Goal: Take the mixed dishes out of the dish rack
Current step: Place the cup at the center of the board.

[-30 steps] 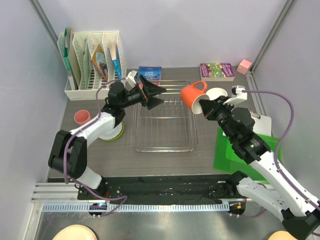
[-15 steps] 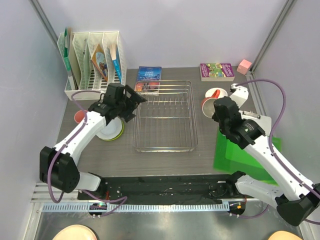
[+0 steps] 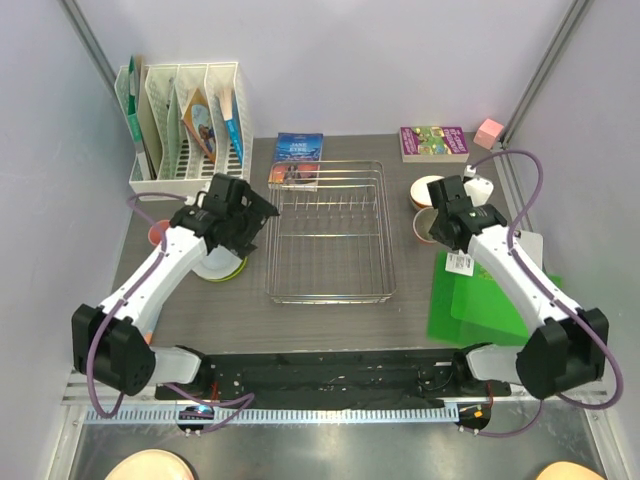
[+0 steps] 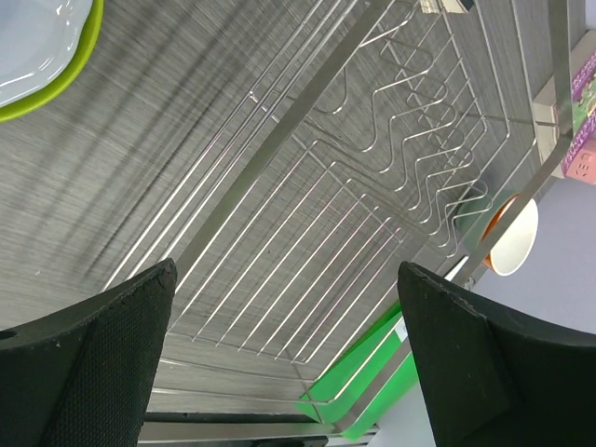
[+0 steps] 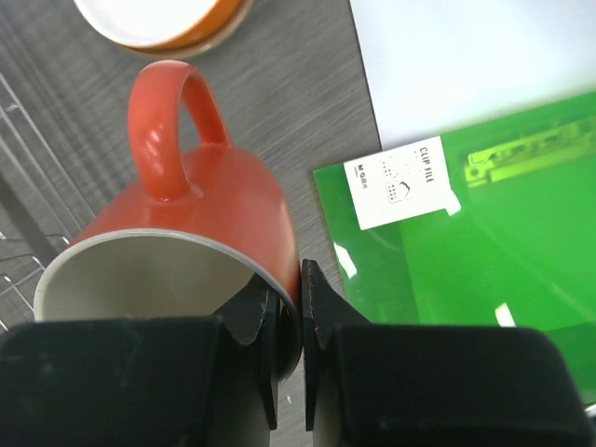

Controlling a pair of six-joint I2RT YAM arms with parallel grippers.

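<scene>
Your right end effector (image 5: pixel 287 289) is clenched on the wall of the orange mug (image 5: pixel 186 205), one finger inside the mouth and one outside, with the handle pointing away from the wrist. You cannot tell whether the mug touches the counter (image 3: pixel 230 310). It sits to the right of the rack (image 3: pixel 327 297), just beside a bowl (image 3: pixel 428 188) that is white inside with an orange rim.

Your left end effector (image 4: pixel 287 270) is released, fingers spread wide and grasping nothing, above the rack's left rail.

The counter is dark grey wood grain, closed in by pale lilac walls. Left of the rack, a lime plate (image 3: pixel 240 262) carries a pale bowl (image 3: pixel 213 266), partly under your left arm, and a pink cup (image 3: pixel 162 233) stands near it. A green clip file (image 3: pixel 480 305) lies at the right edge.

At the back left, a white slotted organizer (image 3: pixel 185 120) holds papers and booklets. Along the back lie a blue book (image 3: pixel 298 148), a purple book (image 3: pixel 433 142) and a pink block (image 3: pixel 489 132)
</scene>
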